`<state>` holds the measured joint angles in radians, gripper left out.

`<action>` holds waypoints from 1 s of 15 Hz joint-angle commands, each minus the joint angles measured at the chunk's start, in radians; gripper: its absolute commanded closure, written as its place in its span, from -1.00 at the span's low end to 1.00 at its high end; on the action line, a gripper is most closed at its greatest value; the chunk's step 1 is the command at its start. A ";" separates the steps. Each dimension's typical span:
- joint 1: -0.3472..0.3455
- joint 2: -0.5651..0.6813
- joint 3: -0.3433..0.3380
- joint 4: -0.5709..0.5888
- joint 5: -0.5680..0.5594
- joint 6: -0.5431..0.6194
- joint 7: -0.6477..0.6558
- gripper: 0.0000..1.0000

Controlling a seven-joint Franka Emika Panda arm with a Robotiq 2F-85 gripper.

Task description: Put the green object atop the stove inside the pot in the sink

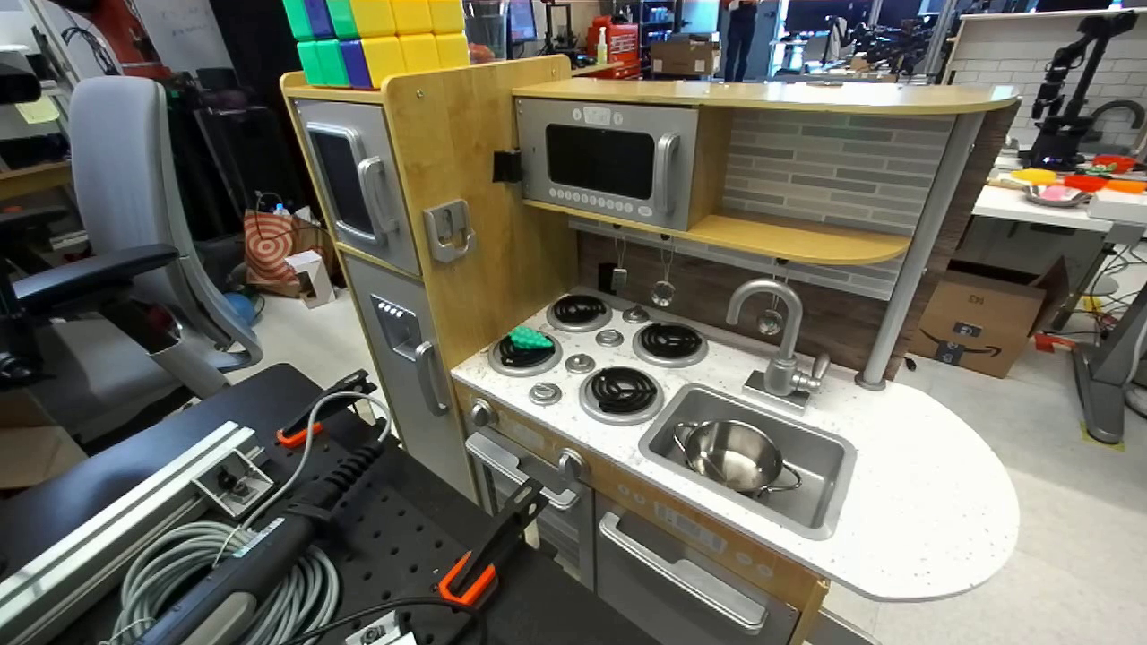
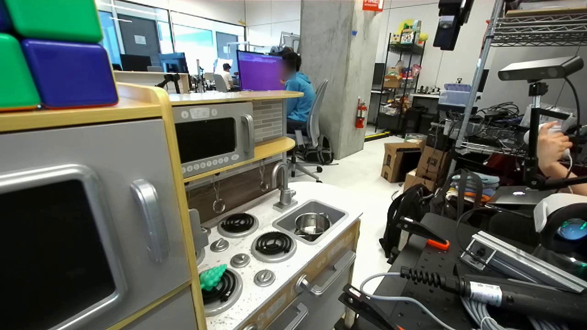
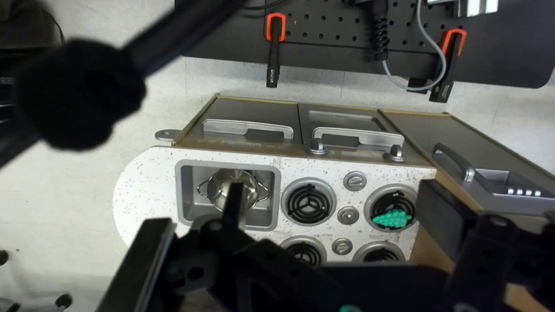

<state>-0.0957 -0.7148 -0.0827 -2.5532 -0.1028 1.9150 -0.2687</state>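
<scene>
High over the stove [image 1: 582, 343] and the sink [image 1: 823, 493], the gripper [image 3: 331, 190] hangs in the wrist view with its jaws well apart, nothing between them, and that fits: the grab, by the look of it, is not yet made. Down goes the eye to the green bunch [image 1: 530, 338], lying across the front burner [image 1: 518, 362] farthest from the sink, just beside the wooden panel [image 1: 493, 269]. That panel probably crowds any sideways approach, so straight down looks the better line, and those bumps should offer the jaws some grip. Meanwhile the pot [image 1: 733, 455] sits inside the sink, mouth up, uncovered, well placed to take a drop; the walls around it may keep it from sliding far. The faucet [image 1: 792, 336] stands just behind the sink, a reason, perhaps, to carry the load high on the way across.
</scene>
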 commanded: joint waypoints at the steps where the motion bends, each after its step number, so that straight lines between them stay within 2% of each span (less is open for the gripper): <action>1: 0.037 0.057 -0.012 0.071 -0.020 -0.084 -0.019 -1.00; 3: 0.039 0.067 0.002 0.079 -0.054 -0.081 -0.021 -1.00; 7: 0.038 0.042 0.025 0.036 -0.170 0.071 -0.016 -1.00; 8: 0.029 0.052 0.040 0.042 -0.194 0.075 0.011 -1.00; 9: -0.010 0.065 0.086 0.062 -0.218 0.023 0.134 -1.00; 10: 0.034 0.043 0.027 0.043 -0.177 0.038 0.040 -1.00; 15: 0.035 0.043 0.027 0.041 -0.181 0.038 0.054 -1.00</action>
<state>-0.0747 -0.6723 -0.0447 -2.5153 -0.2767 1.9580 -0.2210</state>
